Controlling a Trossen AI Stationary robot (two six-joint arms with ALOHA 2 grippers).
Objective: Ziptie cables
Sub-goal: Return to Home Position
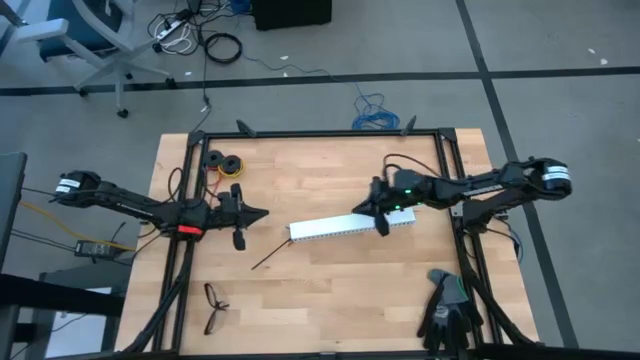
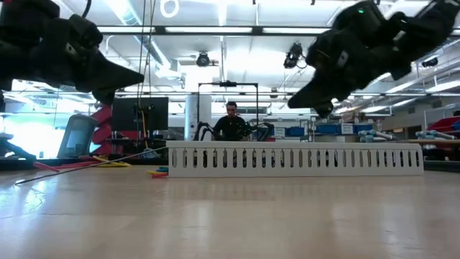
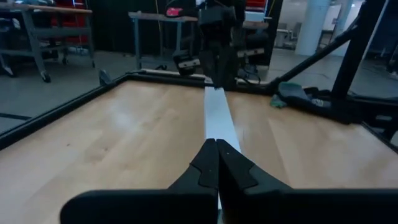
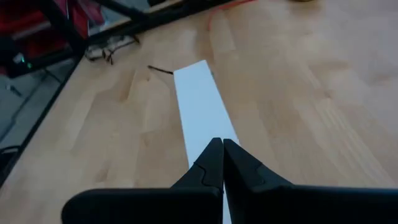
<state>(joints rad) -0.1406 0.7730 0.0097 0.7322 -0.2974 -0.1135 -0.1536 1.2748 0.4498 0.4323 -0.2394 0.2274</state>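
Observation:
A long white slotted strip (image 1: 340, 228) lies flat on the wooden table. A black ziptie (image 1: 270, 257) lies on the table off the strip's left end. The cables (image 2: 108, 164) show in the low view as thin yellow and red wires lying on the table behind the strip's left end. My left gripper (image 1: 262, 213) hovers left of the strip, shut, pointing level along it (image 3: 216, 148). My right gripper (image 1: 356, 210) hangs above the strip's middle, shut, tipped slightly down toward its left end (image 4: 222, 144). Both are clear of the table (image 2: 140, 74) (image 2: 291, 103).
Black eyeglasses (image 1: 215, 305) lie near the front left edge. Dark gloves (image 1: 450, 305) sit at the front right. Two black rolls (image 1: 225, 162) rest at the far left. A black frame (image 1: 320, 133) rims the table. A person (image 2: 231, 119) sits in the room beyond.

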